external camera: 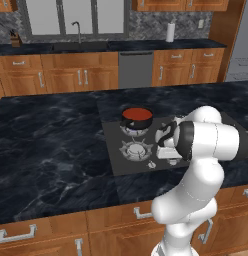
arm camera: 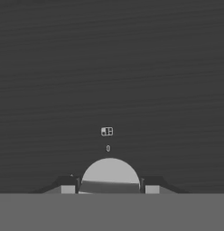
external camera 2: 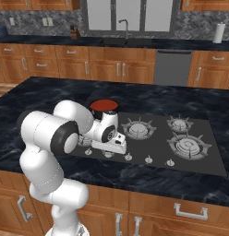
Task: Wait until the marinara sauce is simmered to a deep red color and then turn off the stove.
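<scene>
One pot: a small dark round pot (external camera: 136,119) sits on the far-left grated burner of the flat dark grey cooktop panel (external camera 2: 204,156), which is set into the black marbled island countertop (external camera: 51,150).
Sauce: the smooth round disc of deep red marinara sauce (external camera: 137,114) fills the pot to near its rim; in the right base view it shows just above the robot's wrist (external camera 2: 104,105).
Burners: round grey grated burners lie across the panel, one in front of the pot (external camera: 136,149) and three more to its right (external camera 2: 139,127).
Knobs: small silver knobs (external camera 2: 148,160) run in a row along the panel's near edge.
Arm: the white arm with dark joints (external camera: 196,165) bends over the near edge of the island, its hand pointing down at the knob row, close to the panel.
Gripper: the two-finger gripper (arm camera: 109,186) hangs low over the panel, its two dark fingertips (arm camera: 67,184) standing apart on either side of a round silver knob (arm camera: 110,175), one tip beside each flank. Whether the pads touch the knob, I cannot tell.
Markings: a small white symbol (arm camera: 107,131) and a "0" are printed on the grey panel just beyond that knob.
Background: wooden cabinets (external camera: 61,75), a sink faucet (external camera: 77,30) and a white paper-towel roll (external camera: 170,32) line the back wall.
</scene>
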